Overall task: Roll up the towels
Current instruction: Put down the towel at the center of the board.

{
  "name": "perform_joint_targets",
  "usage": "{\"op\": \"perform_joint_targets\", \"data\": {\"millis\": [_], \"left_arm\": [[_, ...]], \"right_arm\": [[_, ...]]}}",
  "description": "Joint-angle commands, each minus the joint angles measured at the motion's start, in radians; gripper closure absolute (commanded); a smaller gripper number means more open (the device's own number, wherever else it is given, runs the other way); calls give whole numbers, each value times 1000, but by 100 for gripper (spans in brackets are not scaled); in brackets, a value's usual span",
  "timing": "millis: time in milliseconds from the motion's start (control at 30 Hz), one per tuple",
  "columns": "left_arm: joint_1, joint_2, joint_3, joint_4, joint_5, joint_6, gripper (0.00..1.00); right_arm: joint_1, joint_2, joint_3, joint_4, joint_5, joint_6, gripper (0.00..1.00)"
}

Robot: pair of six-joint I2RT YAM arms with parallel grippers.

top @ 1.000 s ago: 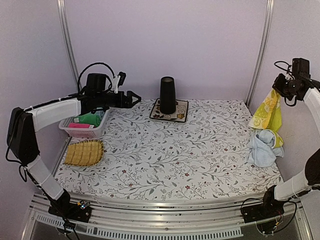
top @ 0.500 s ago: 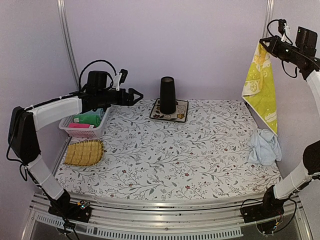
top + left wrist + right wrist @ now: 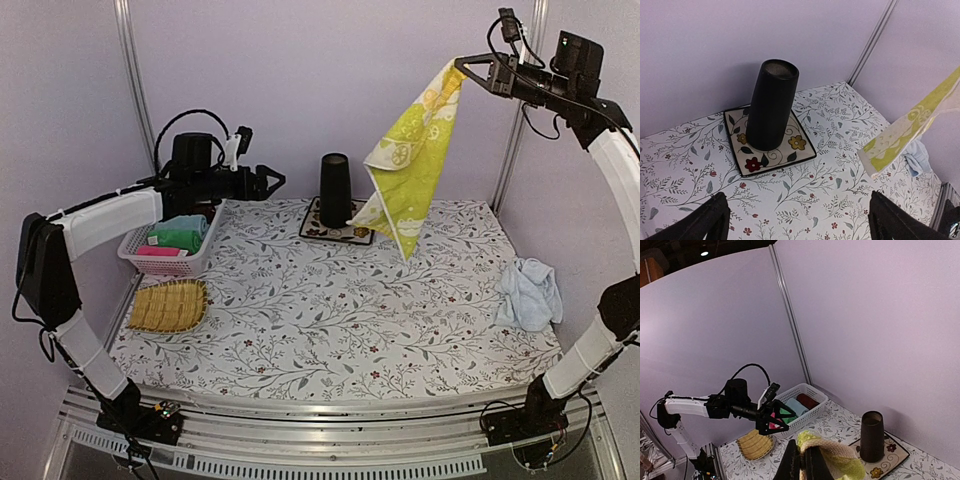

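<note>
- The right end effector (image 3: 466, 66) is raised high above the far right part of the tabletop (image 3: 330, 330). Its jaws are pinched narrow on one corner of the yellow-green towel (image 3: 410, 165).
- The yellow-green towel hangs from that corner and spreads diagonally down and to the left. Its pale printed pattern faces the top camera. Its lowest tip sits over the far edge area, just right of the flowered mat (image 3: 362, 234). Whether the tip touches the tabletop cannot be confirmed.
- The light blue towel (image 3: 527, 293) lies crumpled in a heap at the right edge of the tabletop, well apart from both end effectors.
- The left end effector (image 3: 272, 183) hovers above the left part of the tabletop, to the right of the white basket (image 3: 170, 262). Its jaws stand wide with nothing between them, and it points toward the black cylinder (image 3: 335, 190).
- The black cylinder stands upright on the flowered mat at the middle of the far edge.
- The white basket sits in the far left corner and holds rolled cloths, with green and pink ones visible from above.
- The straw tray (image 3: 170, 305) lies just in front of the basket along the left edge.
</note>
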Motion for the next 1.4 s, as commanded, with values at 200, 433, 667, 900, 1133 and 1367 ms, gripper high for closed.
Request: {"op": "perform_joint_targets", "data": {"millis": [200, 433, 667, 900, 1133, 1367], "left_arm": [[-7, 14, 69, -6, 37, 145, 3], [-8, 72, 68, -37, 112, 196, 3], [-78, 208, 115, -88, 170, 323, 3], [-165, 346, 164, -112, 267, 425, 6], [-277, 366, 129, -194, 177, 618, 9], [-377, 238, -66, -160, 58, 804, 6]], "right_arm": [[121, -62, -115, -112, -110, -148, 98], [122, -192, -430, -361, 43, -321, 98], [122, -289, -633, -423, 193, -285, 98], [122, -353, -696, -477, 345, -252, 98], [121, -315, -730, -501, 525, -192, 97], [115, -227, -689, -504, 586, -136, 97]]}}
